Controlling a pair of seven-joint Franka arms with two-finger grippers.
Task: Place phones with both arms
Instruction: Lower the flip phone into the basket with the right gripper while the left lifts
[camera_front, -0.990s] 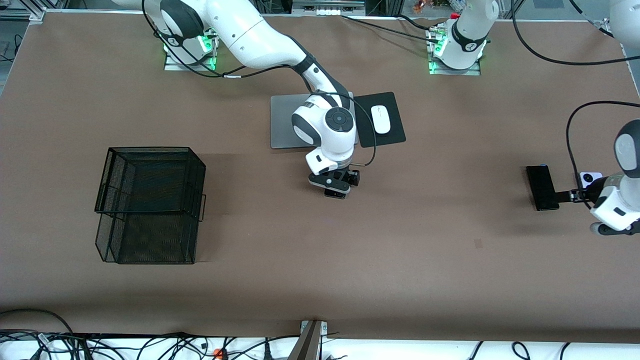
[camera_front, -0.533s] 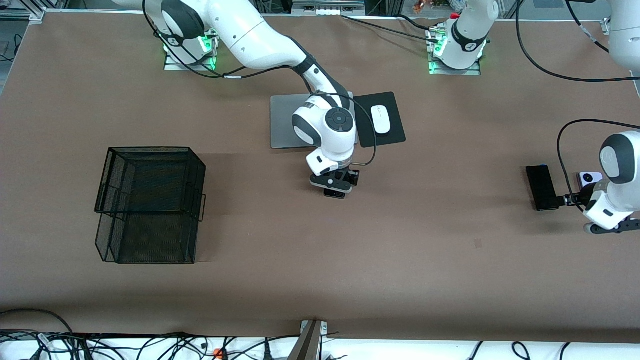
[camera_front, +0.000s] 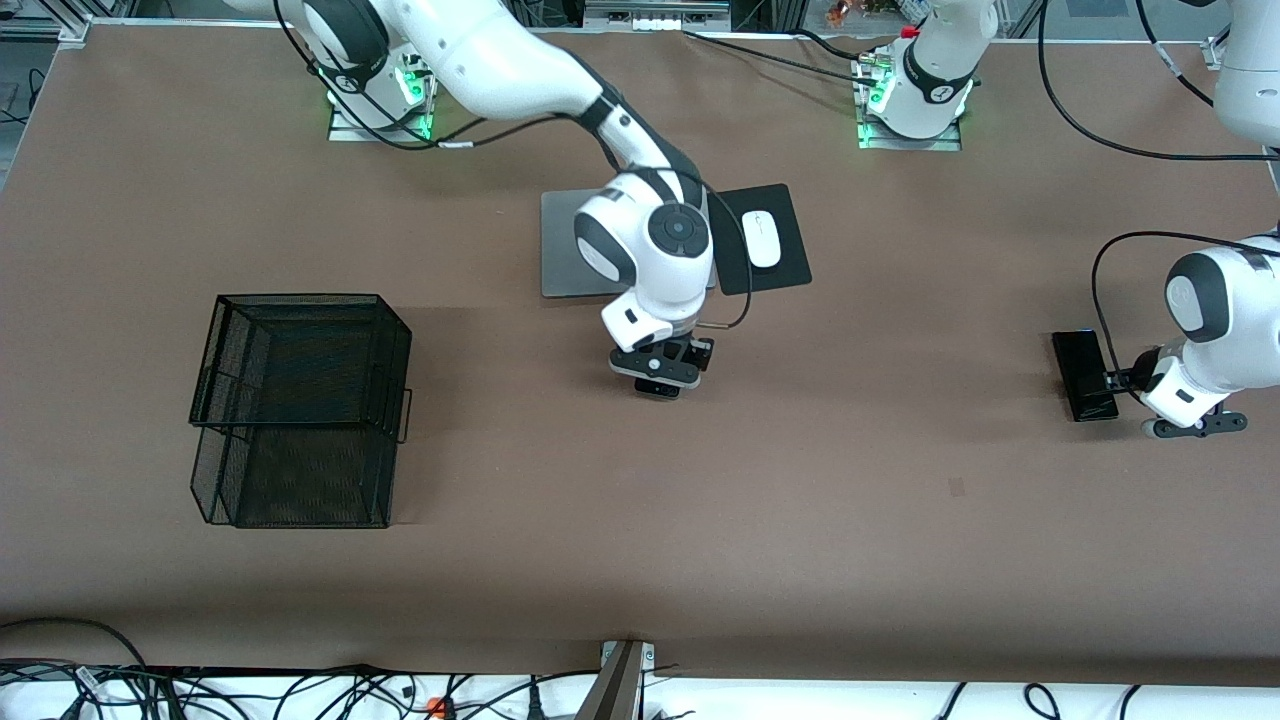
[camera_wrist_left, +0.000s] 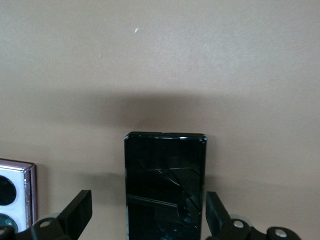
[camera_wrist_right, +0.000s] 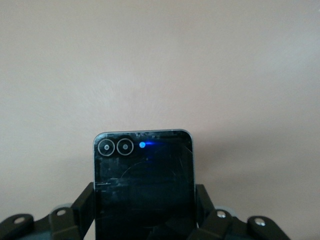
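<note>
Right wrist view shows the right gripper (camera_wrist_right: 144, 212) with its fingers (camera_wrist_right: 84, 206) clamped on the two long edges of the small squarish black phone (camera_wrist_right: 144, 185), whose twin camera rings and a blue dot face the lens. From across the room that gripper (camera_front: 660, 378) sits low over the middle of the desk (camera_front: 640, 520), just nearer to me than the grey laptop (camera_front: 560, 245), with the white mouse (camera_front: 761, 238) on its black pad (camera_front: 780, 205) beside the laptop.

At the left arm's end, the left gripper (camera_wrist_left: 145, 227) has its fingers (camera_wrist_left: 75, 212) spread wide, one on either side of the long slim black slab (camera_wrist_left: 165, 185) and not touching it — the slab lies flat on the desk. The lavender-white phone (camera_wrist_left: 15, 192) lies just beside that slab.

I'd worry about two things. The right grip is only on thin smooth edges, so a quick swing toward the black wire basket (camera_front: 300, 405) could let the phone tilt or slip out. And the left fingers, closing, could skate the flat slab along the desk — or the outer finger could nudge the lavender phone.
</note>
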